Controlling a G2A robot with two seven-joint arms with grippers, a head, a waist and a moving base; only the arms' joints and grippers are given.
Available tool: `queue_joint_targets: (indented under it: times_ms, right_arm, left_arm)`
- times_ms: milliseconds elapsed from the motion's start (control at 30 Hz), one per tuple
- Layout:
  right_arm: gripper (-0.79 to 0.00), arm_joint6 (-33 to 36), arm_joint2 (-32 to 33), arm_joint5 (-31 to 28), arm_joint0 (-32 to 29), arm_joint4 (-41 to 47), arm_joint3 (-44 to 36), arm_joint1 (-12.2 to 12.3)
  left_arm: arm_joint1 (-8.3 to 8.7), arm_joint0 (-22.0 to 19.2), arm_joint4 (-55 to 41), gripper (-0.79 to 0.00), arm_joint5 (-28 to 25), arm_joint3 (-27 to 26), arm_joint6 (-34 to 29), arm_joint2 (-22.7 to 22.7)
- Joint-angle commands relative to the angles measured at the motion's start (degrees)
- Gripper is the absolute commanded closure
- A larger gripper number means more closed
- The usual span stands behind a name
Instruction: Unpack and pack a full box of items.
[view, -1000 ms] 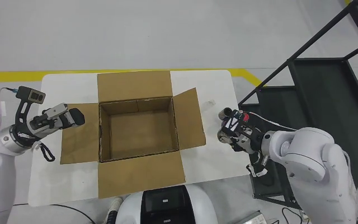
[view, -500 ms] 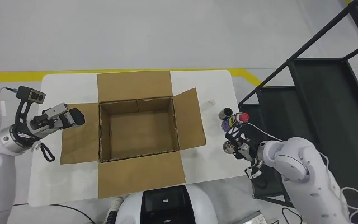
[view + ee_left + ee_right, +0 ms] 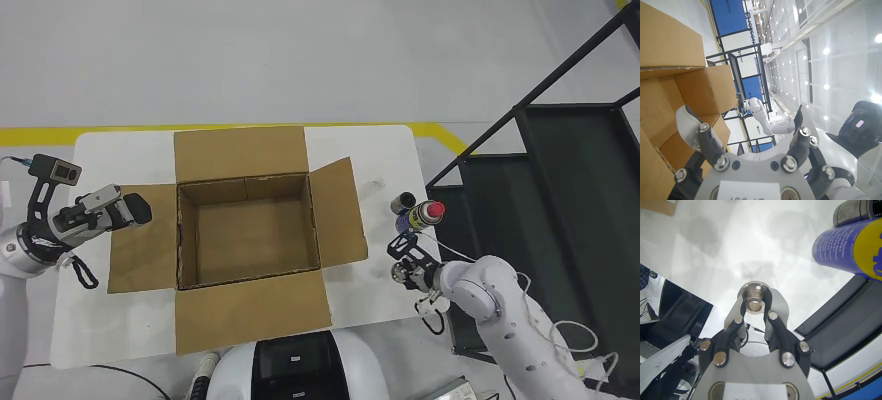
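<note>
Squarely inside right gripper (image 3: pixel 754 307) (clamped tight): metal bushing (image 3: pixel 754 303).

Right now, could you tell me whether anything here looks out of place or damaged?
Nothing is spilled or damaged. The only oddity: the spray can and grey metal cylinder stand upright very near the table's edge. The cardboard box sits empty, flaps open.

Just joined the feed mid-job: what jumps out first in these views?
The big cardboard box in the middle of the table, open with its flaps spread out. At the table's right edge, the right hand is shut on a small metal sleeve, near an upright blue spray can with a red cap. The left hand hangs open by the box's left flap.
</note>
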Motion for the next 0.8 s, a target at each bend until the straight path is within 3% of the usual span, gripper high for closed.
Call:
queue_joint_targets:
  times_ms: [0, 467, 533, 567, 600, 633, 767]
  right_arm:
    - [0.0, 0.24, -1.53, 1.5, 1.4, -1.42, 1.06, -0.18]
    - [0.0, -2.4, -9.35, 5.06, 10.21, -2.23, 13.02, -1.7]
    - [-0.274, -2.52, -10.13, 5.25, 10.96, -2.01, 14.01, -1.88]
    - [-0.366, -2.4, -10.44, 5.4, 11.28, -2.04, 14.35, -1.94]
    - [-0.542, -2.38, -10.66, 5.5, 11.48, -2.06, 14.53, -1.99]
    - [-0.785, -2.51, -10.99, 5.69, 11.8, -1.77, 14.86, -2.09]
    - [-0.785, -1.96, -11.73, 6.27, 12.2, -1.76, 14.54, -2.24]
  left_arm:
    - [0.0, 0.0, 0.0, -0.785, 0.0, 0.0, 0.0, 0.0]
    - [0.0, 0.0, 0.0, -0.785, 0.0, 0.0, 0.0, 0.0]
    - [0.0, 0.0, 0.0, -0.785, 0.0, 0.0, 0.0, 0.0]
    - [0.0, 0.0, 0.0, -0.785, 0.0, 0.0, 0.0, 0.0]
    - [0.0, 0.0, 0.0, -0.785, 0.0, 0.0, 0.0, 0.0]
    - [0.0, 0.0, 0.0, -0.785, 0.0, 0.0, 0.0, 0.0]
    - [0.0, 0.0, 0.0, -0.785, 0.0, 0.0, 0.0, 0.0]
